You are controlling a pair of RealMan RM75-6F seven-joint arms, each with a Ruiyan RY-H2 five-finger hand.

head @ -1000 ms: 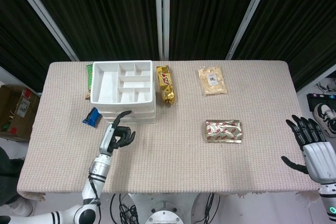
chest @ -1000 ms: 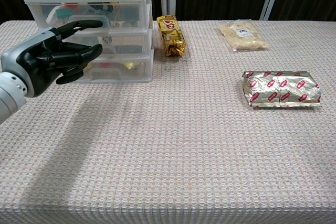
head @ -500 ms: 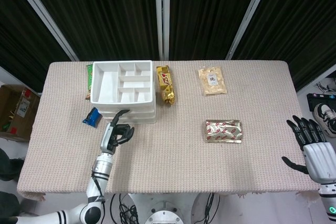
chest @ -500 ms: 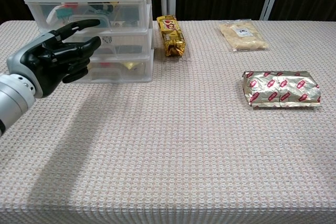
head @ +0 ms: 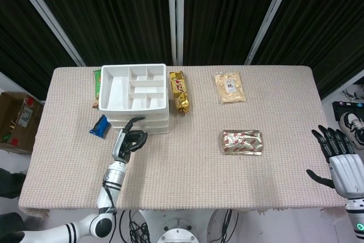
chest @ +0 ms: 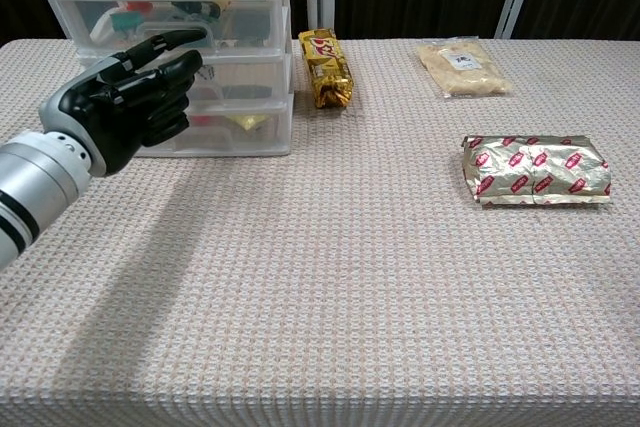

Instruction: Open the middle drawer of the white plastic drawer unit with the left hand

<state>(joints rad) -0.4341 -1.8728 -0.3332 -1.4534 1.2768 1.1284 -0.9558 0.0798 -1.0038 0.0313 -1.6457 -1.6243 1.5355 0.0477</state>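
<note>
1. A woven beige table (head: 187, 157) stands before black curtains.
2. The white drawer unit (chest: 240, 87) stands at the far left.
3. The left hand (chest: 130, 102), fingers curled and empty, hovers at the top drawer front.
4. The right hand (head: 340, 160) is held spread wide, well apart.

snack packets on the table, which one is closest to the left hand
The small blue packet, lying just left of the white drawer unit and nearest the left hand. The gold bar, tan pouch and foil pack all lie further right.
</note>
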